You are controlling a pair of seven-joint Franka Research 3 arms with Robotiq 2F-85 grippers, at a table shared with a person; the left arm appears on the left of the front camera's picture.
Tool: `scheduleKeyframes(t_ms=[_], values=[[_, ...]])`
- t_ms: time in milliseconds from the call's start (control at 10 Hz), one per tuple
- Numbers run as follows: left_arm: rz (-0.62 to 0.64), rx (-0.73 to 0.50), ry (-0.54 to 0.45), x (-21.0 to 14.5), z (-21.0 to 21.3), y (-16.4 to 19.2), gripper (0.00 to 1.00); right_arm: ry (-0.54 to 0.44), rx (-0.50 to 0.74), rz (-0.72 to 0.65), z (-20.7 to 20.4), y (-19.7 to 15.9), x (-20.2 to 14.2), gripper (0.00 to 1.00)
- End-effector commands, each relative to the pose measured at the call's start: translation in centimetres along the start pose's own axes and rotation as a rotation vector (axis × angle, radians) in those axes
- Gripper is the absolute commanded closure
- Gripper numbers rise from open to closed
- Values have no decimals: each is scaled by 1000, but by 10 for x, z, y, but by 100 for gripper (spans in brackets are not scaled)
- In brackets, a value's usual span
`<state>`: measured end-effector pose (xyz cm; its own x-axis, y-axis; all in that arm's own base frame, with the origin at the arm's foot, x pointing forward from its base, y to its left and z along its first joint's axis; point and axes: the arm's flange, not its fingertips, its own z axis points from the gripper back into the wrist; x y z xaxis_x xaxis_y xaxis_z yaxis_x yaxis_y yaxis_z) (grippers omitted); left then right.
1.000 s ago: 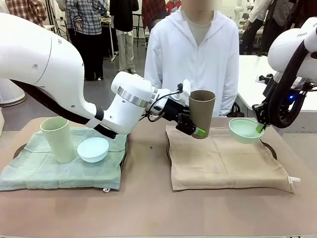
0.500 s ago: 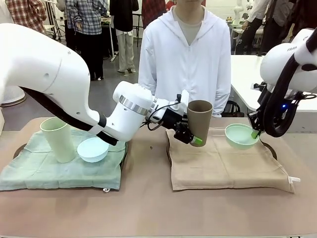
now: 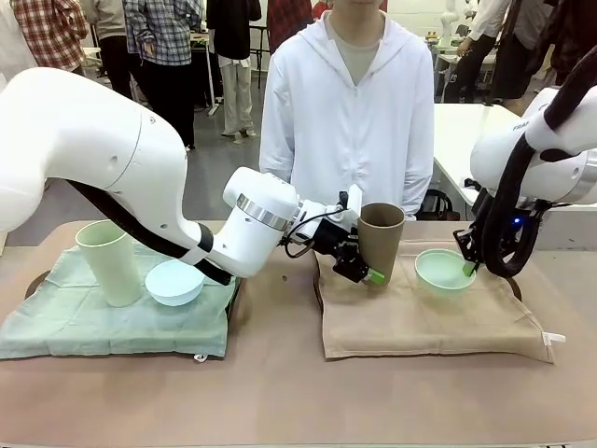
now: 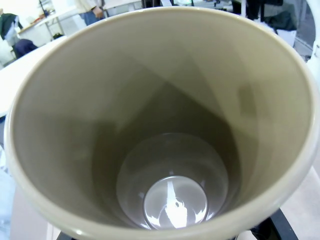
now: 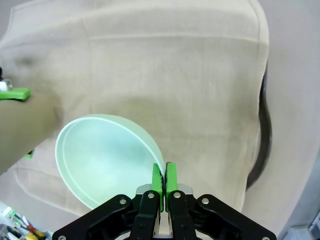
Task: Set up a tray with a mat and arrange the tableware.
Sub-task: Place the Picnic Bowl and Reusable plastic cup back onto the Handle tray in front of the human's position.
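My left gripper (image 3: 366, 264) is shut on the brown cup (image 3: 381, 241), holding it by its side, slightly tilted, low over the back left of the beige mat (image 3: 420, 313). In the left wrist view I look straight into the brown cup (image 4: 165, 125). My right gripper (image 3: 468, 268) is shut on the rim of the mint green bowl (image 3: 442, 271), low over the mat's back right. Its pads (image 5: 163, 180) pinch the bowl (image 5: 107, 160) rim. A pale green cup (image 3: 109, 261) and a light blue bowl (image 3: 174, 281) stand on the green mat (image 3: 112, 317) on the left tray.
A person in a white hooded top (image 3: 350, 103) stands at the far side of the table, hands out of sight. The right tray's dark rim (image 5: 262, 135) shows beyond the beige mat (image 5: 175, 75). Bare tabletop (image 3: 280, 392) runs along the near edge.
Both arms have come down. The brown cup has sunk toward the beige mat, and the mint green bowl has moved left and down toward it.
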<state>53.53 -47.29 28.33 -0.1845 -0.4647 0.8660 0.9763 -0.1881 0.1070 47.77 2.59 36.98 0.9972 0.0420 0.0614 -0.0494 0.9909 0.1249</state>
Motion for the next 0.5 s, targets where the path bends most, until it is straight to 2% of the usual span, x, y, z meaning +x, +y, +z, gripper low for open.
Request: scheduleKeyframes(t_ms=[0,400], values=[[-5,9,29,3,-4,9,19,5,-21,1,-11,2,13,96],[13,-4,46,-8,-16,15,19,17,-16,-1,-22,0,18,96]])
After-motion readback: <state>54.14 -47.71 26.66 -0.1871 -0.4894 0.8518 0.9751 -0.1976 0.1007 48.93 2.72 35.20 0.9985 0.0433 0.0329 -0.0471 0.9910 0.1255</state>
